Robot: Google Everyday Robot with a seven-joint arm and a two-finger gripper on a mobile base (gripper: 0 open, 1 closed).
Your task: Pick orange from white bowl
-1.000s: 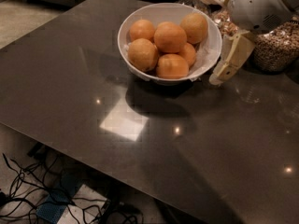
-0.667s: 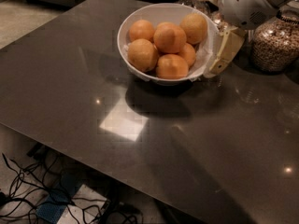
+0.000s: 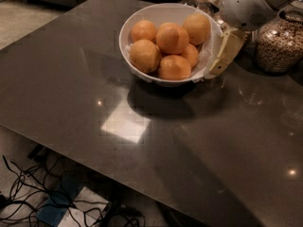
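So the arm is up at the top right, with the gripper (image 3: pixel 225 53) angled down just outside the right rim of the white bowl (image 3: pixel 127 32). It's open and not holding anything. The orange (image 3: pixel 172 38) sits mid-pile inside the bowl.

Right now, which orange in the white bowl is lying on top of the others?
The round deep-orange fruit at the pile's centre, resting above its five neighbours in the glossy white bowl. The gripper hangs outside the bowl's right rim.
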